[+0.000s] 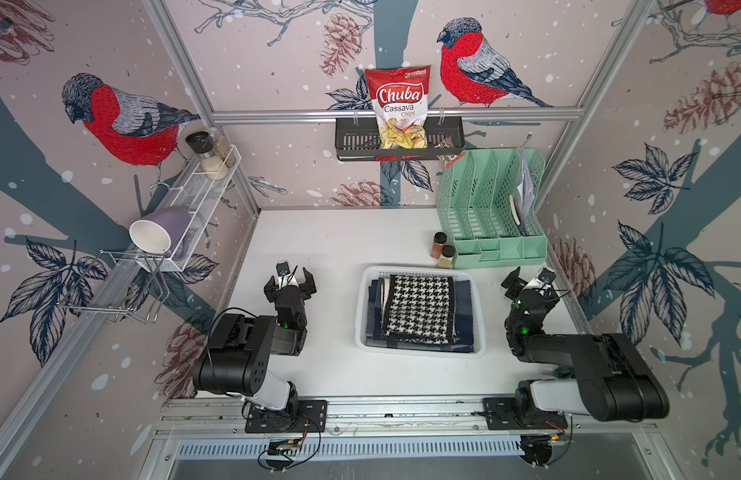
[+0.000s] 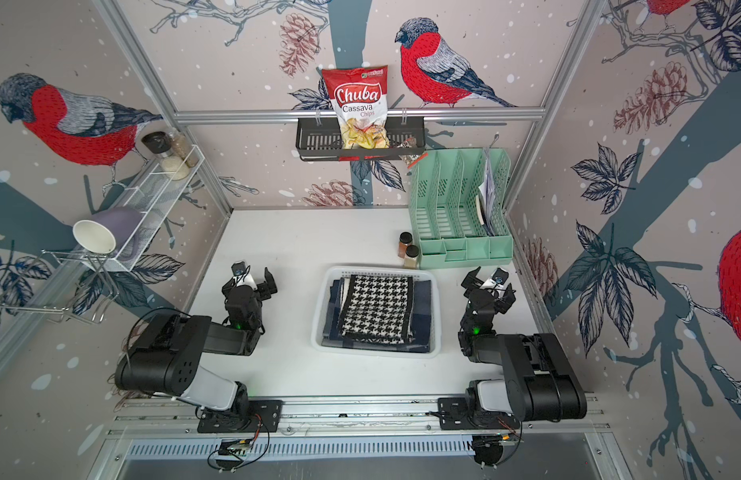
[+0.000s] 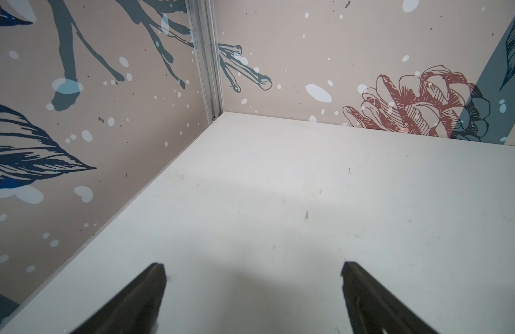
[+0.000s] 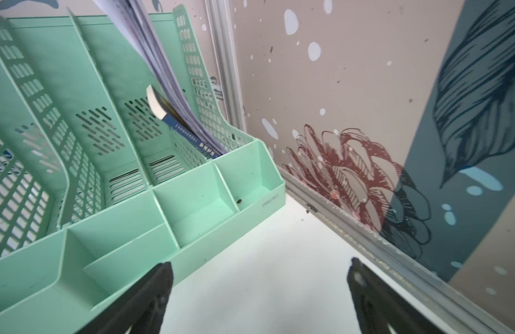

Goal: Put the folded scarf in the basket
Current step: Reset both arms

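Lying in basket [image 1: 418, 353], scarf [image 1: 416, 309] between left gripper [image 1: 290, 280], right gripper [image 1: 533, 284], both agape, empty; seen in both top views only.

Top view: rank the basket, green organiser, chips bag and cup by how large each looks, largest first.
1. Organiser and basket: about alike, not ranked.
2. Chips bag.
3. Cup.
The bag and cup sit higher, nearer the camera, so they may look bigger than they are.

scarf [image 1: 418, 308]: folded, houndstooth, lying flat | basket [image 1: 361, 316]: white, holds scarf
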{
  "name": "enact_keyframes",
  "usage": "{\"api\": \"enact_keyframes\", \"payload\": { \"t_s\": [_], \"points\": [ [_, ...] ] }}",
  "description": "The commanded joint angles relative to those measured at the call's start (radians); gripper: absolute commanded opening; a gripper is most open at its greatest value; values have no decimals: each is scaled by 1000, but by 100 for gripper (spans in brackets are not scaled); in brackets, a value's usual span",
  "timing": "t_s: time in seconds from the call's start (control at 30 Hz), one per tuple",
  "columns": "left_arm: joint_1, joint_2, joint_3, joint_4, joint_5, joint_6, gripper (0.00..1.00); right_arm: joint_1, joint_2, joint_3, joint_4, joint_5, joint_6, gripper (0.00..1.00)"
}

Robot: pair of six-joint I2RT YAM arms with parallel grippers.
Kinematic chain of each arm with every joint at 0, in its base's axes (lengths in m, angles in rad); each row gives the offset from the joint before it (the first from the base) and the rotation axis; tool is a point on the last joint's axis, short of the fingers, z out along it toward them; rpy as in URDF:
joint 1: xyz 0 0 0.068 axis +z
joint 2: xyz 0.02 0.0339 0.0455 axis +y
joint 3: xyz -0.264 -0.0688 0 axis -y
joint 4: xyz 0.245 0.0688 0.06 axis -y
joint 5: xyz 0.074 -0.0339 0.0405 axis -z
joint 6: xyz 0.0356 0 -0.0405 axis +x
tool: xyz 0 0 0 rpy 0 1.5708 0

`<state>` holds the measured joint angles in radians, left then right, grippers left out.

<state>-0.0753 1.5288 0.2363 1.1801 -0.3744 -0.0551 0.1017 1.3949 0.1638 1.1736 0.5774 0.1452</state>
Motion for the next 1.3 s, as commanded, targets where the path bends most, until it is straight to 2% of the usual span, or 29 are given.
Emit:
{"api": "enact_keyframes", "payload": {
  "t_s": [0.0, 0.1, 0.2, 0.23, 0.3, 0.5, 1.27],
  "points": [
    [3, -1, 1, 59, 11, -1, 98, 23, 66, 1, 156, -93, -73, 100],
    [3, -3, 1, 58, 12, -2, 98, 3, 56, -8, 141, -145, -52, 100],
    [3, -4, 2, 57, 12, -2, 98, -9, 150, -60, 364, -156, -67, 100],
    [3, -5, 2, 51, 14, -4, 98, 3, 156, -47, 347, -153, -82, 100],
    [3, -5, 1, 55, 13, -2, 98, 10, 113, 13, 154, -194, -87, 100],
    [3, -6, 3, 54, 13, -2, 98, -57, 111, 57, 56, -273, -31, 100],
    [3, -6, 1, 53, 12, -2, 98, -59, 115, 47, 86, -275, -36, 100]
  ]
}}
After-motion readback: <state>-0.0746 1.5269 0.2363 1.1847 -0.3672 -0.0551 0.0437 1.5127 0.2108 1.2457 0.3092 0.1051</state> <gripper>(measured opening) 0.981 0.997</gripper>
